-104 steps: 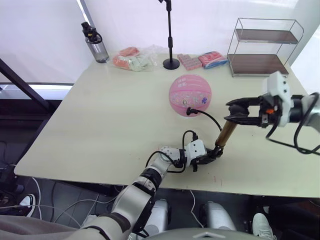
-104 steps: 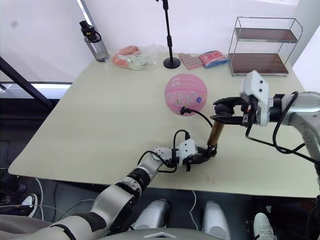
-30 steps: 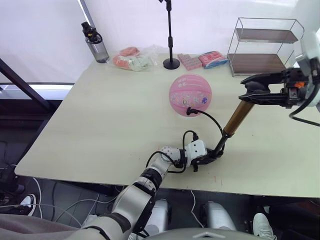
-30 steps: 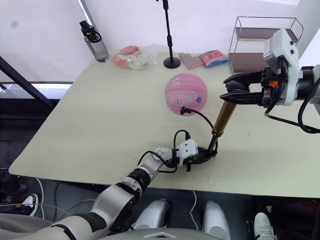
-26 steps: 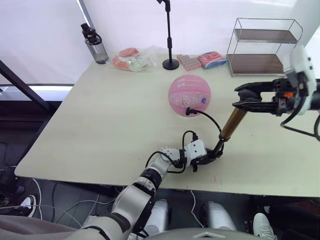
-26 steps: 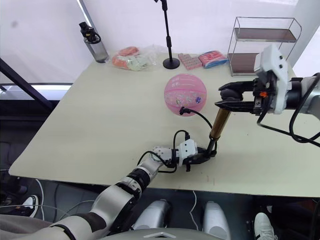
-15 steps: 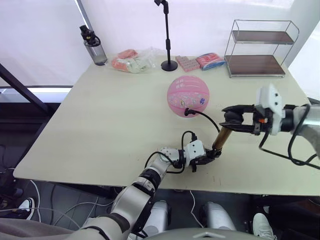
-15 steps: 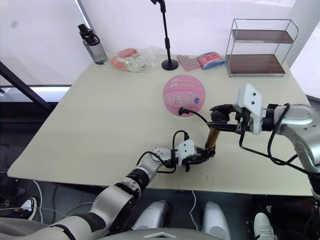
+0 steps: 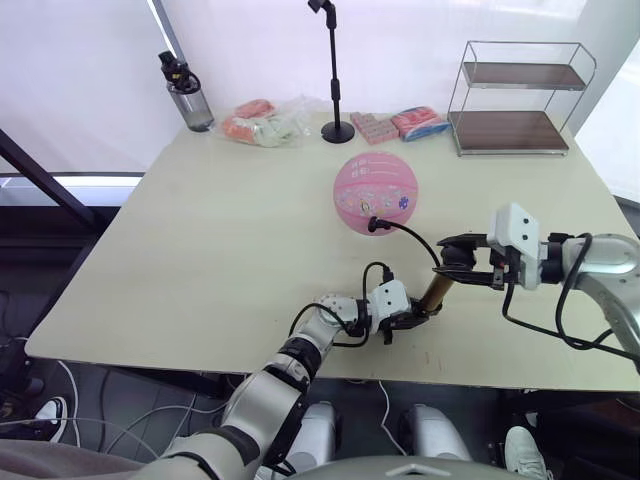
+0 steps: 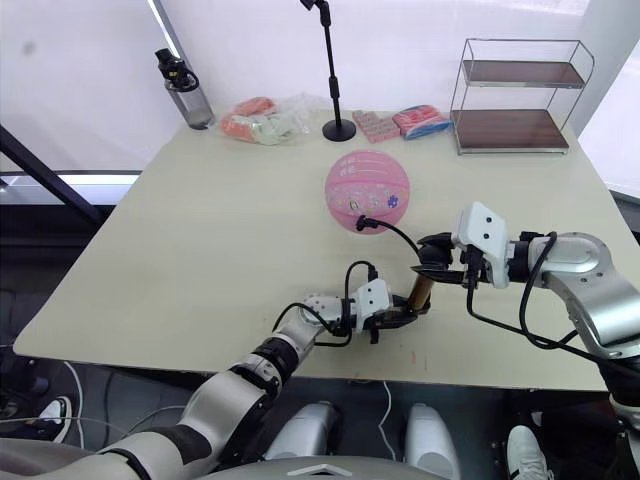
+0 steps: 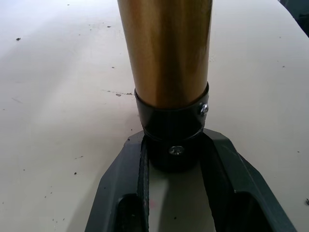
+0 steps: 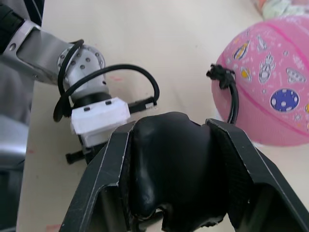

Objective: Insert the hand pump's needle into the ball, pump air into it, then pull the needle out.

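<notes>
The ball (image 9: 376,193) sits round on the middle of the table (image 9: 200,240), with the black fitting of the needle (image 9: 372,223) pressed into its near side and the hose (image 9: 415,236) arcing from there toward the near edge. The hand pump (image 9: 433,291) leans at the near edge of the table, its gold barrel short below the handle (image 12: 169,164). The left gripper (image 9: 407,318) is clamped on the pump's black bottom cap (image 11: 173,133), 1 finger on each side. The right gripper (image 9: 455,262) is closed around the black handle at the top. At the far edge stand a water bottle (image 9: 181,92), a bag of snacks (image 9: 262,121), a black stand pole (image 9: 335,70), pink packets (image 9: 400,123) and a 2-tier wire shelf (image 9: 515,97).
</notes>
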Controlling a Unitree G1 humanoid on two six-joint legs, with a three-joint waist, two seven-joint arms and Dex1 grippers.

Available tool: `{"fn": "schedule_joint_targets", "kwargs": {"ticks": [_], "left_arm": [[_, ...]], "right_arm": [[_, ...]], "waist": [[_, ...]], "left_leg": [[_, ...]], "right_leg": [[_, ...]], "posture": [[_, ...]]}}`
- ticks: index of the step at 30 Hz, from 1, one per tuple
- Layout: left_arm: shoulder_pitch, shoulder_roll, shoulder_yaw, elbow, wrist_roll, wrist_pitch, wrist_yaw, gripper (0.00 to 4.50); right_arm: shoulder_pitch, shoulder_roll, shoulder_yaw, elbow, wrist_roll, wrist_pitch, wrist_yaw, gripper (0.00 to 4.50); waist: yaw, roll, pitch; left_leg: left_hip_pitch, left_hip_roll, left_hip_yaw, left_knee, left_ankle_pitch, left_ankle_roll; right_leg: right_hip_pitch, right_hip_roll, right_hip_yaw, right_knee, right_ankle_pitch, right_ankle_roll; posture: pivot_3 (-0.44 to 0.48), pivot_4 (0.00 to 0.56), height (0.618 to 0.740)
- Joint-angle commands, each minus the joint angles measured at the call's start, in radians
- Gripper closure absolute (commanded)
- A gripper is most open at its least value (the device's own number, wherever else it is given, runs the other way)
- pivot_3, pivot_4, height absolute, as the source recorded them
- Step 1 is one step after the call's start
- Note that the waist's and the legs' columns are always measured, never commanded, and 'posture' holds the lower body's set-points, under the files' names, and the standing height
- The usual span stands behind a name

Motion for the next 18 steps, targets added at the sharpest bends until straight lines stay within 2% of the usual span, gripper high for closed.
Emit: {"fn": "schedule_joint_targets", "kwargs": {"ticks": [1,10,18], "left_arm": [[0.063,0.019,-0.046,0.088,0.061,0.039,-0.013,3.41],[0.062,0.015,-0.045,0.09,0.061,0.04,-0.011,3.41],[0.058,0.014,-0.044,0.094,0.061,0.04,-0.01,3.41]], "right_arm": [[-0.123,-0.074,-0.135,-0.044,0.119,0.11,0.034,2.7],[-0.349,-0.223,-0.242,-0.009,0.293,0.307,0.102,2.7],[-0.424,-0.252,-0.257,0.019,0.334,0.368,0.095,2.7]], "waist": [[0.005,0.003,0.005],[0.012,0.004,0.01],[0.012,0.004,0.011]], "left_leg": [[0.0,0.0,0.0,0.0,0.0,0.0],[-0.002,0.0,0.0,0.0,0.0,0.0],[-0.003,0.0,0.001,0.0,0.0,0.0]], "right_leg": [[0.0,0.0,0.0,0.0,0.0,0.0],[-0.001,-0.001,0.0,0.0,0.0,0.0],[-0.003,-0.002,0.0,0.0,0.0,0.0]], "posture": [[0.0,0.15,0.731],[0.0,0.15,0.731],[0.0,0.15,0.731]]}}
